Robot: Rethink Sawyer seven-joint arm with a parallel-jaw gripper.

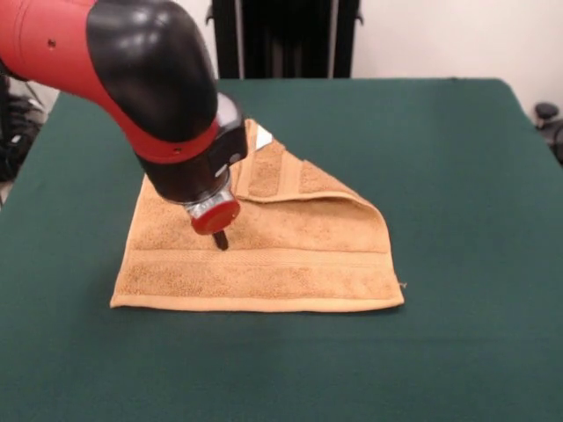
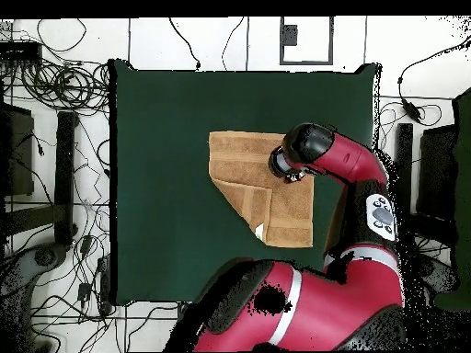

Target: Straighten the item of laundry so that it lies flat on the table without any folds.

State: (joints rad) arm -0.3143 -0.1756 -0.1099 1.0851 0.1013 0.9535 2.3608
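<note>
The robot's gripper, fingers' opening unclear, hangs over the tan-orange terry towel mid-table on dark green cloth; 1 far corner is folded over, needing unfolding next.

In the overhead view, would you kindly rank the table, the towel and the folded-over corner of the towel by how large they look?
1. Table, by far the largest.
2. Towel.
3. Folded-over corner, a triangular flap covering only part of the towel.

The arm hides part of the towel's edge, but the order is clear.
</note>
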